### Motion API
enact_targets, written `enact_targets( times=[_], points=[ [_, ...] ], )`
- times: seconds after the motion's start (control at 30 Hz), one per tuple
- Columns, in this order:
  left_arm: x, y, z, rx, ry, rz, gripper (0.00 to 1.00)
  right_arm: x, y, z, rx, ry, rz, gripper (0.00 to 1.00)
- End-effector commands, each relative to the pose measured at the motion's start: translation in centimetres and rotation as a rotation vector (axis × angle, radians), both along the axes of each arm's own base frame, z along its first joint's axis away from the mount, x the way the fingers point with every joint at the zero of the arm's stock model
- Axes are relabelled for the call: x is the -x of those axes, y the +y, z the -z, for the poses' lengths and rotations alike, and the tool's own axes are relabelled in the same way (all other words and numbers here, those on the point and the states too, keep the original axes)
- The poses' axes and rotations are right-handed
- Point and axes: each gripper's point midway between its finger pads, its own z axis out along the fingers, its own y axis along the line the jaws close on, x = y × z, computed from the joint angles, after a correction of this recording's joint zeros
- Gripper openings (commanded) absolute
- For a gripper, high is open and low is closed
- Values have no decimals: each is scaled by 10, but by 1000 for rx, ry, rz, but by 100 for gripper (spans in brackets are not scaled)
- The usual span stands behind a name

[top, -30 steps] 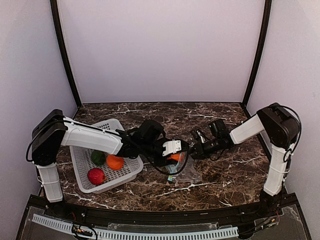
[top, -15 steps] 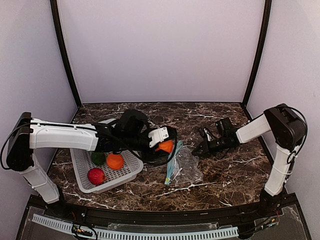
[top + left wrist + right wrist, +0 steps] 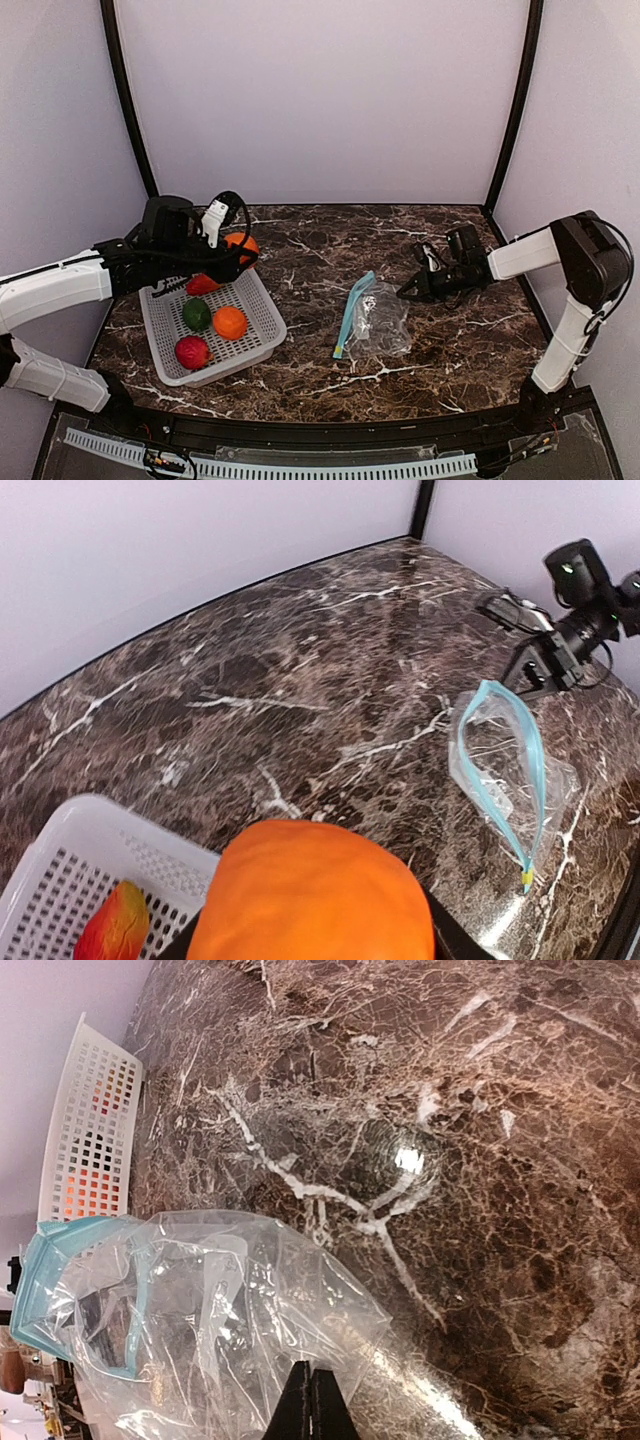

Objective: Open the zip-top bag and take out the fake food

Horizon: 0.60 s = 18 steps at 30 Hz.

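A dark marble table (image 3: 470, 350) fills the scene. The left arm (image 3: 60, 285) reaches from the left side over the far left part of the table. The right arm (image 3: 520, 255) stretches from the right side toward the middle.

A white basket (image 3: 258, 312) with many small holes stands on the left part of the table. The clear bag (image 3: 385, 325) lies flat on the table a little right of the middle, well apart from the basket. Its plastic is crinkled, and its mouth, on the left side, stands open.

The left gripper (image 3: 235, 255) is closed around an orange (image 3: 240, 242) and holds it in the air above the far rim of the basket. In the left wrist view this orange sits between the dark fingers.

The right gripper (image 3: 408, 292) has its fingers pressed together. Its tip is at the far right edge of the bag. I cannot tell if a fold of plastic is caught between the fingers.

Four pieces of food lie in the basket. A long red-orange piece (image 3: 200, 285) is at the far side. A dark green piece (image 3: 197, 314) and a second orange (image 3: 230, 322) lie side by side in the middle. A round red piece (image 3: 192, 351) lies at the near side.

The light blue zip strip (image 3: 353, 310) of the bag forms an open loop.
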Motion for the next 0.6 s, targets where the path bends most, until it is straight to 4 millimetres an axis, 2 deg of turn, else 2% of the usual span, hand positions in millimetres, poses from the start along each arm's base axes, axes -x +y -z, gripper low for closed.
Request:
enact_targets(
  times=[0.0, 0.03, 0.27, 0.5, 0.57],
  points=[
    [0, 57, 36, 5, 157, -258, 49, -9, -8, -7, 53, -58, 9, 0],
    [3, 63, 47, -9, 182, -277, 49, -9, -9, -6, 65, -54, 9, 0],
    [6, 92, 80, -29, 270, -392, 53, -18, -19, -6, 147, -80, 29, 0],
    [-1, 97, 103, -41, 317, -426, 55, -22, -27, -9, 195, -89, 62, 0],
    [-4, 95, 110, -48, 329, -421, 59, -23, -30, -10, 207, -94, 71, 0]
  ],
)
